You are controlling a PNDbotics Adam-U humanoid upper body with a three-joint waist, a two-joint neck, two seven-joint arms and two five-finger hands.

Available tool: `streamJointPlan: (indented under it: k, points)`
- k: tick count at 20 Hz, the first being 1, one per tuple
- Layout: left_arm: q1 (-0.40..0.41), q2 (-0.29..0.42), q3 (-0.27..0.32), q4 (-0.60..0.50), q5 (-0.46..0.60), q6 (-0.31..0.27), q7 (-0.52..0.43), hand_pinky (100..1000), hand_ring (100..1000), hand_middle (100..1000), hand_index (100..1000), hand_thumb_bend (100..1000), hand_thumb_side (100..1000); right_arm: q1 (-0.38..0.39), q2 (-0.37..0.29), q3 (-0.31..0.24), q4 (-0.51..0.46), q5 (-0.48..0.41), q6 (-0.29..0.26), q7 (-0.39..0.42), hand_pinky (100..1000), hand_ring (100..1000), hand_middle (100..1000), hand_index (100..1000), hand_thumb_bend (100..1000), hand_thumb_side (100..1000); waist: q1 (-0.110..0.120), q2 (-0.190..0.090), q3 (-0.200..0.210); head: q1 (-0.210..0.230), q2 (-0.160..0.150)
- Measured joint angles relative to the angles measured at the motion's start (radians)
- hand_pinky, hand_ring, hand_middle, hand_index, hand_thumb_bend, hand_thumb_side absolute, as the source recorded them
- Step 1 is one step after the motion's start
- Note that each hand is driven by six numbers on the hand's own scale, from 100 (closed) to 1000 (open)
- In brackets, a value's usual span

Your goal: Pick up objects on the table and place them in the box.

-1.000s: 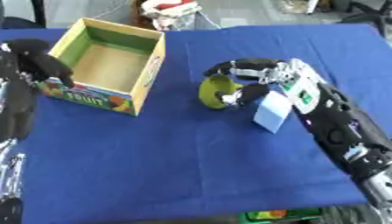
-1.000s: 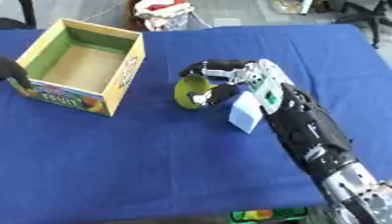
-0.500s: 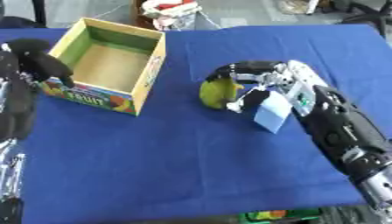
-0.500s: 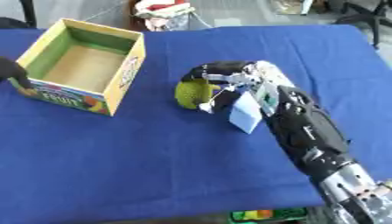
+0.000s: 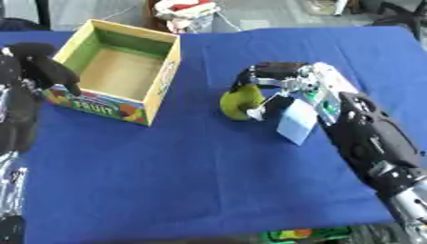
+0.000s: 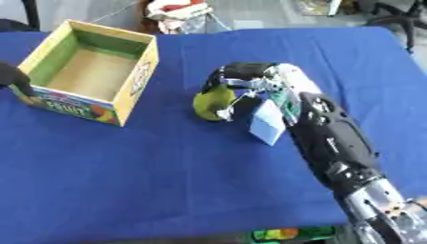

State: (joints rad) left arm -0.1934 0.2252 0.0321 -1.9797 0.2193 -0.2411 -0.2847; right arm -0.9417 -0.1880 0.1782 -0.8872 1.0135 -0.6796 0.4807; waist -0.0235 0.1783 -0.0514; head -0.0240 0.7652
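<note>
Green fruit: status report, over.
Right hand curled round the green fruit on the blue table. Left hand at the box. Pale block beside fruit.

Two robot arms, one busy, one waiting

The right hand [image 5: 279, 81] reaches in from the right side, its fingers curled round something. The left hand [image 5: 37, 69] sits at the left edge, dark fingers bent and holding nothing.

**Surroundings: worktop and floor**

A blue cloth [image 5: 167, 181] covered the worktop [image 6: 150, 190] edge to edge. Beyond its far edge lay a grey floor [image 5: 275, 12]. A red-and-white bundle [image 5: 188, 9] sat there, just past the edge. Dark chair legs [image 6: 392, 14] showed at the far right. A green-and-orange item [image 6: 288, 233] showed below the near edge.
</note>
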Motion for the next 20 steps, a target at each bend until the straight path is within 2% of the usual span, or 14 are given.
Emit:
streamJointPlan:
  k: [3, 6, 9, 10, 11, 13, 16, 20]
  points:
    - [0.0, -0.002, 0.0, 0.0, 0.0, 0.0, 0.001, 431, 525, 417, 723, 100, 751, 0.0, 0.0, -0.019, -0.015, -0.002, -0.022, -0.022, 732, 547, 273, 372, 100, 346, 0.001, 0.0, 0.0, -0.002, 0.0]
    - [0.0, -0.005, 0.0, 0.0, 0.0, -0.001, 0.001, 431, 525, 417, 723, 100, 751, -0.008, 0.0, -0.027, -0.028, -0.022, -0.044, -0.044, 724, 522, 231, 318, 100, 314, 0.002, 0.0, 0.003, -0.003, 0.0]
    - [0.0, -0.007, 0.0, 0.0, 0.0, -0.002, 0.002, 430, 525, 417, 722, 100, 750, -0.03, -0.002, -0.03, -0.038, -0.05, -0.069, -0.07, 723, 516, 224, 310, 100, 298, 0.002, 0.0, 0.006, -0.004, 0.0]
    - [0.0, -0.007, -0.001, 0.0, 0.0, -0.002, 0.002, 430, 525, 417, 722, 100, 749, -0.04, -0.006, -0.028, -0.038, -0.054, -0.081, -0.092, 723, 516, 224, 309, 100, 339, 0.002, 0.0, 0.009, -0.005, 0.0]
    - [0.0, -0.007, -0.003, 0.0, 0.0, -0.002, 0.002, 430, 525, 417, 722, 100, 750, -0.053, -0.01, -0.021, -0.037, -0.053, -0.092, -0.126, 723, 514, 223, 308, 100, 290, 0.002, 0.0, 0.012, -0.007, 0.0]
    - [-0.001, -0.007, -0.006, 0.0, 0.001, -0.002, 0.002, 430, 525, 417, 722, 100, 749, -0.081, -0.012, -0.012, -0.022, -0.037, -0.103, -0.199, 723, 514, 222, 308, 100, 288, 0.002, 0.0, 0.018, -0.012, 0.0]
    - [-0.002, -0.007, -0.011, 0.0, 0.002, -0.002, 0.0, 428, 524, 416, 721, 100, 750, -0.117, -0.013, -0.012, 0.014, 0.0, -0.106, -0.292, 724, 506, 218, 307, 100, 257, 0.003, 0.0, 0.033, -0.023, 0.0]
    - [-0.006, -0.008, -0.021, 0.0, 0.01, -0.002, -0.009, 428, 524, 416, 721, 100, 749, -0.17, -0.012, -0.033, 0.062, 0.032, -0.094, -0.368, 725, 504, 218, 307, 100, 242, 0.002, 0.0, 0.061, -0.051, 0.0]
